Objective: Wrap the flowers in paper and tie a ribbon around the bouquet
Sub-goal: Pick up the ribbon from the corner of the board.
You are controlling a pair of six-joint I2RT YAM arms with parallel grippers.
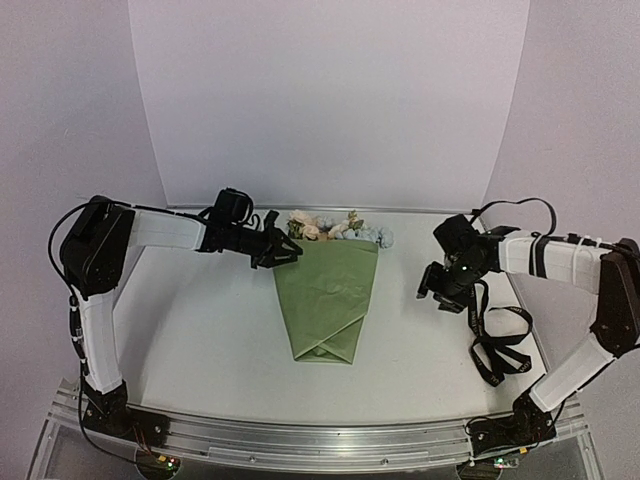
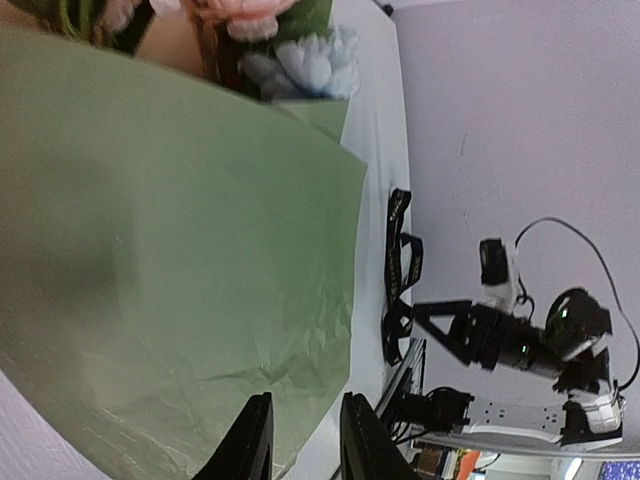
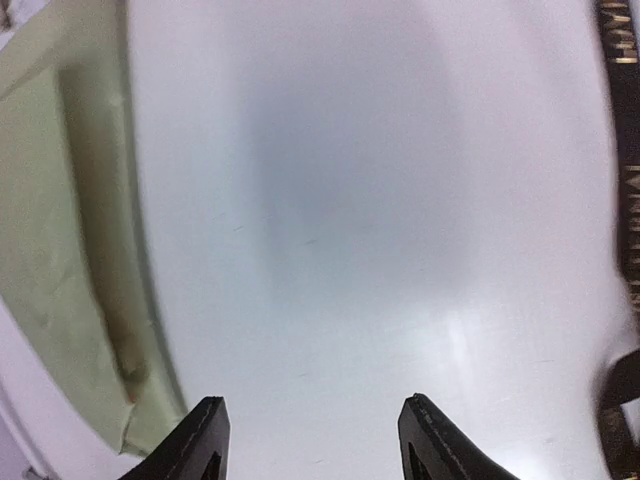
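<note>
The bouquet (image 1: pixel 326 298) lies in the middle of the table as an olive-green paper (image 2: pixel 170 250) cone, narrow end toward me. The flowers (image 1: pixel 333 226), cream-peach and pale blue blooms (image 2: pixel 303 58), stick out of its far, wide end. My left gripper (image 1: pixel 292 250) hovers at the cone's upper left edge; its fingers (image 2: pixel 306 400) stand a little apart with nothing between them. My right gripper (image 1: pixel 432 288) is right of the cone over bare table, open wide (image 3: pixel 313 400) and empty. The black ribbon (image 1: pixel 497 345) lies looped on the table under the right arm.
A white backdrop rises behind the table's far edge. An aluminium rail (image 1: pixel 320 435) runs along the near edge between the arm bases. In the right wrist view the paper (image 3: pixel 60 250) is at the left and the ribbon (image 3: pixel 625 150) at the right edge.
</note>
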